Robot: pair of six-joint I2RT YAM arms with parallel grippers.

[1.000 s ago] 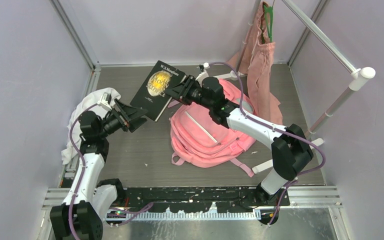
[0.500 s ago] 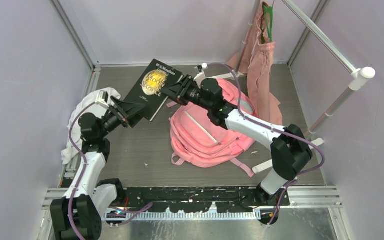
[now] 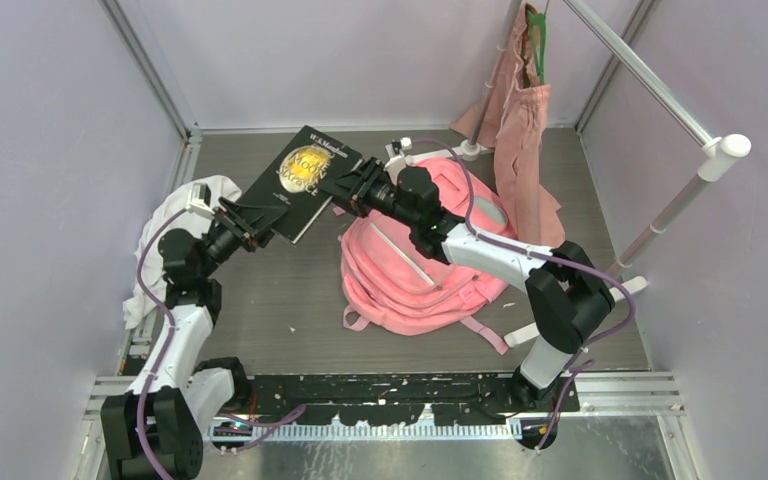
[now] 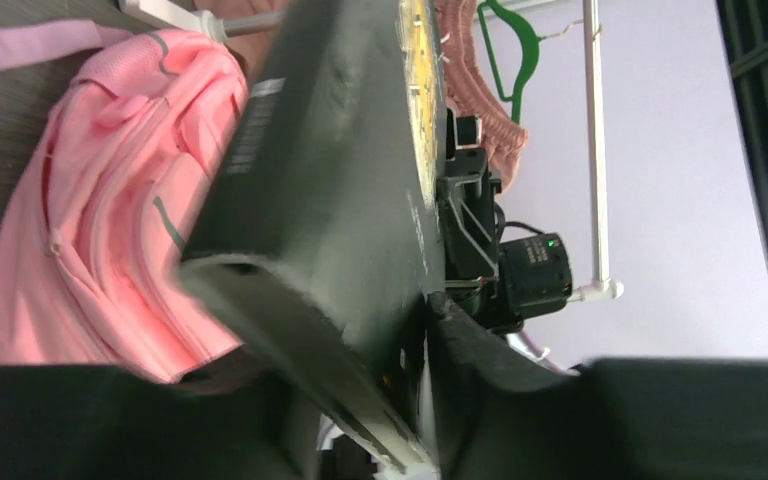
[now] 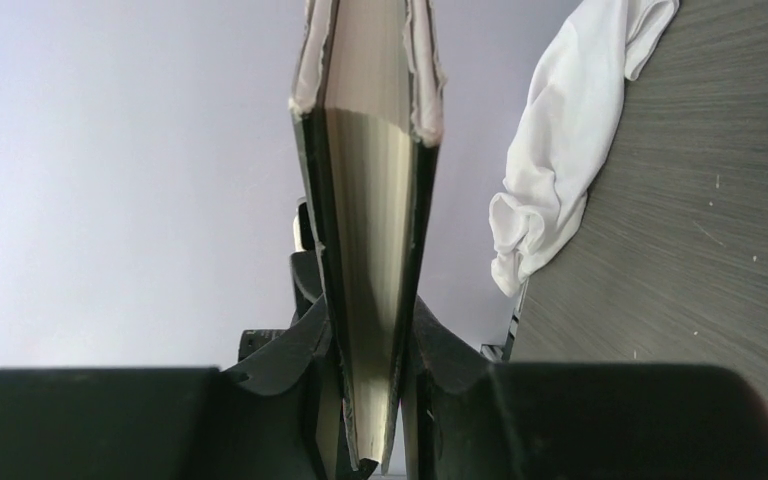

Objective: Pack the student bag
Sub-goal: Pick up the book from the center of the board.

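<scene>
Lying on the dark table (image 3: 280,300), right of centre, the pink student bag (image 3: 410,275) rests front pockets up, partly under the right arm. A dusty-pink garment (image 3: 520,150) hangs on a green hanger at the back right, and a white cloth (image 3: 175,215) is heaped at the left edge. A black book (image 3: 305,175) with a gold cover design is held in the air, left of the bag. The right gripper (image 3: 338,188) clamps its right edge, fingers pressed on both covers. The left gripper (image 3: 258,213) straddles the book's near-left corner; I cannot tell whether it grips.
</scene>
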